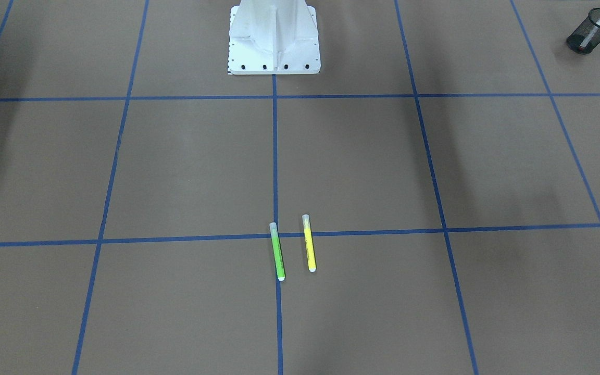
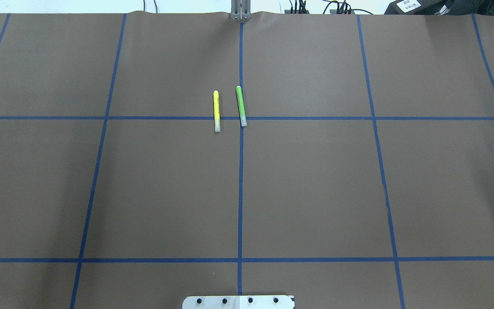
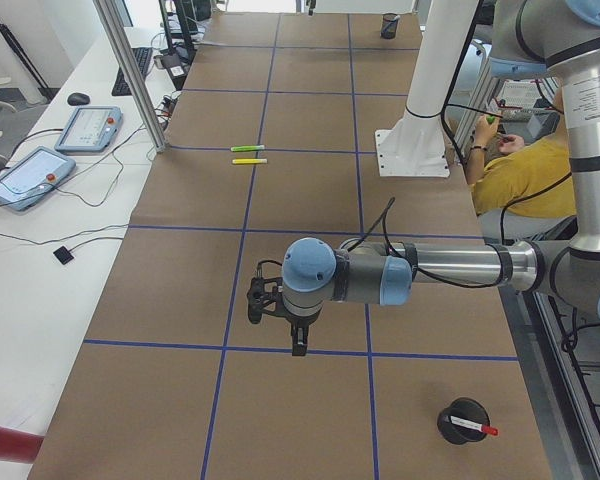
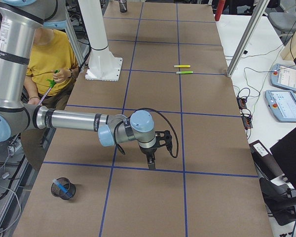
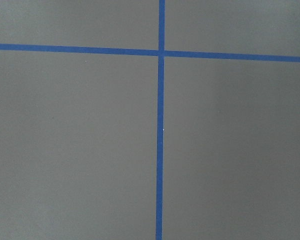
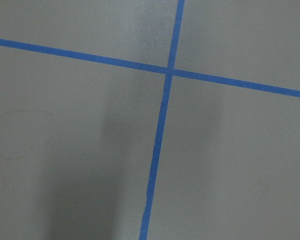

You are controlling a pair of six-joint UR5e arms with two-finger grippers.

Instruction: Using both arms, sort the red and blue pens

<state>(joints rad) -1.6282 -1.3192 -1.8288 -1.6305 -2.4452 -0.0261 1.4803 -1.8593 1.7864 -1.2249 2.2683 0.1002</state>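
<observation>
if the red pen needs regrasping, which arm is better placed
Left. The red pen sits in the mesh cup on that side, near the left gripper in the exterior left view. The right gripper hangs at the other end, by the blue pen.

The table (image 2: 315,193) has a brown cover that looks like smooth, matt paper, with blue tape lines (image 2: 240,193) on it. The green marker (image 2: 241,106) and yellow marker (image 2: 216,110) look like smooth plastic. The left arm (image 3: 460,263) is shiny silver metal. The cup (image 1: 578,36) is black wire mesh.
</observation>
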